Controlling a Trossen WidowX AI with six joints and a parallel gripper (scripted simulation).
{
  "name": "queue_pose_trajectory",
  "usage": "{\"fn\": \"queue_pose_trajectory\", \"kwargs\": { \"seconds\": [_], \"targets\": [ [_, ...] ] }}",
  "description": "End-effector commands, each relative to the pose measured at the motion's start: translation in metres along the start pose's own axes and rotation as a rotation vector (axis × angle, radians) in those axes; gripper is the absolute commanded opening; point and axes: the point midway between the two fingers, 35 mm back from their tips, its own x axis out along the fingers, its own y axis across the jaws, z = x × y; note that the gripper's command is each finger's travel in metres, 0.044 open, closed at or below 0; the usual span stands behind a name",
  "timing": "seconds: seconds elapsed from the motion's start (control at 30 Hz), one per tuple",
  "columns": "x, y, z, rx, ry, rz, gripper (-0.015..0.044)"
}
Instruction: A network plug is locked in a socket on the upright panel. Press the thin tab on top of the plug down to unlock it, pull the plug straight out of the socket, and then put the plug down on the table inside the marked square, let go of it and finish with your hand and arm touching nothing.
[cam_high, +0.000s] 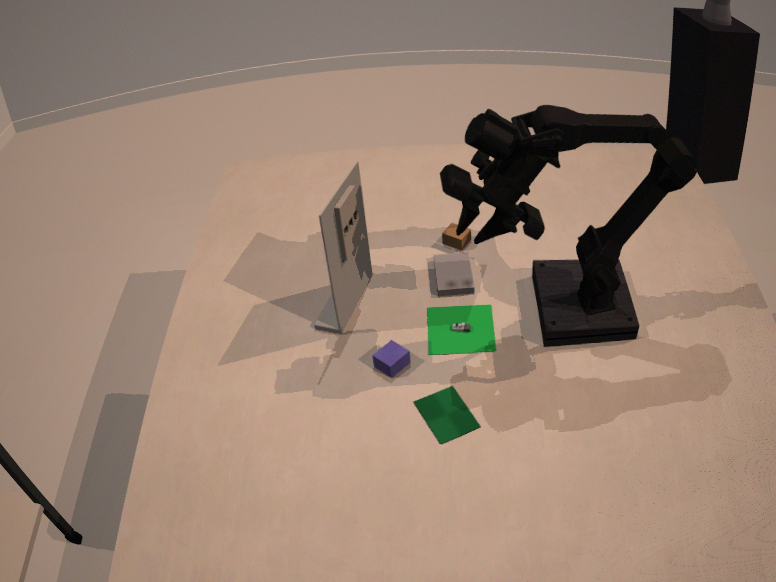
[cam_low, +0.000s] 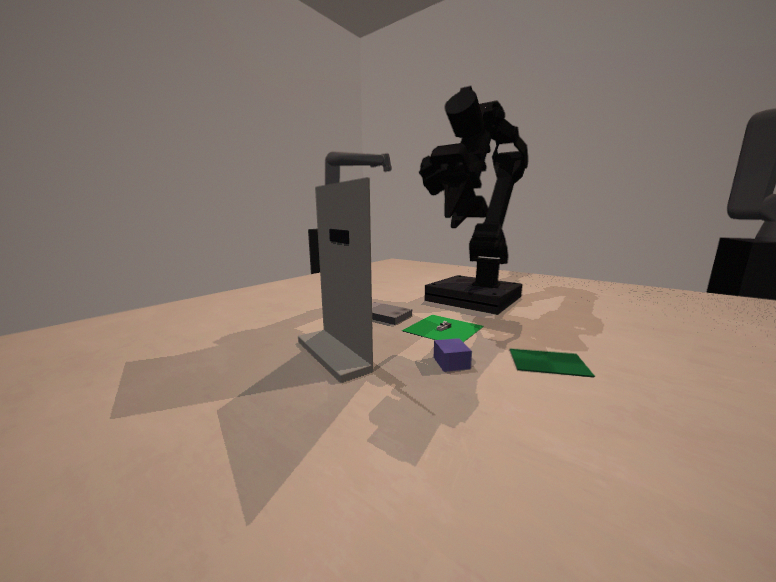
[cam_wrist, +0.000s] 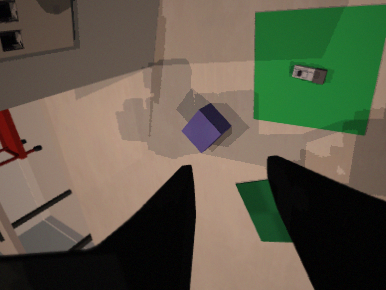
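Black gripper (cam_high: 468, 236) (cam_low: 450, 221) (cam_wrist: 229, 170), top view: fingers apart, nothing held; network plug (cam_high: 460, 327) (cam_low: 443, 325) (cam_wrist: 309, 74) inside bright green square (cam_high: 440, 341) (cam_low: 421, 327) (cam_wrist: 280, 102), tab indistinct. Exterior: panel (cam_high: 335, 269) (cam_low: 346, 281) (cam_wrist: 117, 60) hides its socket face. Wrist: panel cropped; right finger partly covers darker green square (cam_high: 446, 414) (cam_low: 551, 362) (cam_wrist: 257, 210).

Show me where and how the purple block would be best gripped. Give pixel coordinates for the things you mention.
Probably by two opposite upright side faces, coming from above. The purple block (cam_high: 391, 358) (cam_low: 452, 355) (cam_wrist: 202, 131) sits flat with its sides exposed, angled to the bright green square (cam_high: 441, 341) (cam_low: 423, 330) (cam_wrist: 280, 35), so the end effector (cam_high: 468, 238) (cam_wrist: 229, 170) should turn to match.
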Motion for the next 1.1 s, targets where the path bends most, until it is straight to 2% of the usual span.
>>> {"fn": "queue_pose_trajectory", "kwargs": {
  "seconds": [0.0,0.17,0.53,1.07],
  "targets": [
    [-0.0143,0.0086,-0.0004,-0.004,0.003,0.009,0.0156],
    [-0.0184,0.0104,-0.0004,-0.005,0.003,0.009,0.0156],
    [-0.0184,0.0104,-0.0004,-0.005,0.003,0.009,0.0440],
    [-0.0184,0.0104,-0.0004,-0.005,0.003,0.009,0.0440]
  ]
}}
